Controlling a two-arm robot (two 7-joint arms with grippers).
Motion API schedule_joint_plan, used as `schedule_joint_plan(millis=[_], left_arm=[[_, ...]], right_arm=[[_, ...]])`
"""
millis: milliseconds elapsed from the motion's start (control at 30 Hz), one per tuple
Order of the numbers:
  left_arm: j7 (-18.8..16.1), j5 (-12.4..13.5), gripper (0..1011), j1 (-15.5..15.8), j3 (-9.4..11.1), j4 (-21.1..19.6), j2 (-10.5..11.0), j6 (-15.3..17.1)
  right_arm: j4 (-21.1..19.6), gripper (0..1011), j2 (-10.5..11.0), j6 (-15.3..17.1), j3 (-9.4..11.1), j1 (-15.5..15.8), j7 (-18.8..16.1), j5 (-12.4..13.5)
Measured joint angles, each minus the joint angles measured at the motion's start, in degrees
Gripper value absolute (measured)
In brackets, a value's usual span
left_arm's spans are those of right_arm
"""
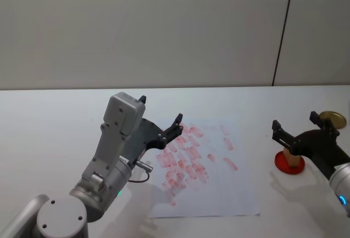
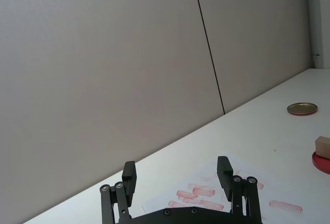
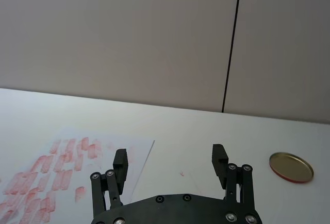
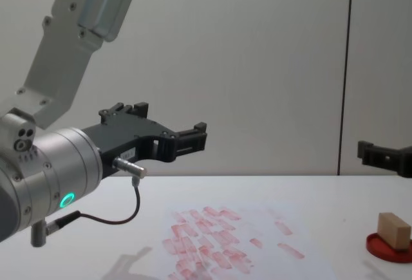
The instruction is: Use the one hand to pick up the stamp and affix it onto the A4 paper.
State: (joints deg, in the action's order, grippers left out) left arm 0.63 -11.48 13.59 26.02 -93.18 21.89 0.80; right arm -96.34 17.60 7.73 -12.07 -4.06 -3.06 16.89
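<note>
Stamp — the small tan wooden block — sat far right, so I read across to it. On the left, the green-ringed left gripper hung spread and empty over the red-marked white A4 paper, parked, I judged. Further right, the blue-ringed black right gripper hovered with fingers parted above the stamp, clear of it. The stamp stood on the flat round red ink pad — presumably taking ink.

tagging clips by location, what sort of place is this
Likely a robot test lab: a white table against bare grey wall panels, an A4 paper covered in repeated red stamp marks, and the right gripper open above the stamp; the left gripper hangs by the paper.
</note>
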Motion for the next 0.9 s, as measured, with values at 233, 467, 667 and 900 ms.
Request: schedule_joint_plan(millis=[233, 467, 667, 900], left_arm=[[0.0, 0.0, 993, 0.0, 0.0, 0.0, 0.0, 0.0], [0.0, 0.0, 993, 0.0, 0.0, 0.0, 0.0, 0.0], [0.0, 0.0, 993, 0.0, 0.0, 0.0, 0.0, 0.0], [0.0, 0.0, 993, 0.0, 0.0, 0.0, 0.0, 0.0]], right_arm=[[1.5, 1001, -1.02, 4.18, 0.14, -1.46, 2.15, 0.47], [2.34, 1001, -1.84, 7.17, 0.15, -1.73, 4.66, 1.06], [3.07, 1001, -2.49, 8.99, 0.05, -1.76, 6.43, 1.51], [4.81, 1001, -3.56, 10.59, -0.24, -2.09, 8.46, 1.75]])
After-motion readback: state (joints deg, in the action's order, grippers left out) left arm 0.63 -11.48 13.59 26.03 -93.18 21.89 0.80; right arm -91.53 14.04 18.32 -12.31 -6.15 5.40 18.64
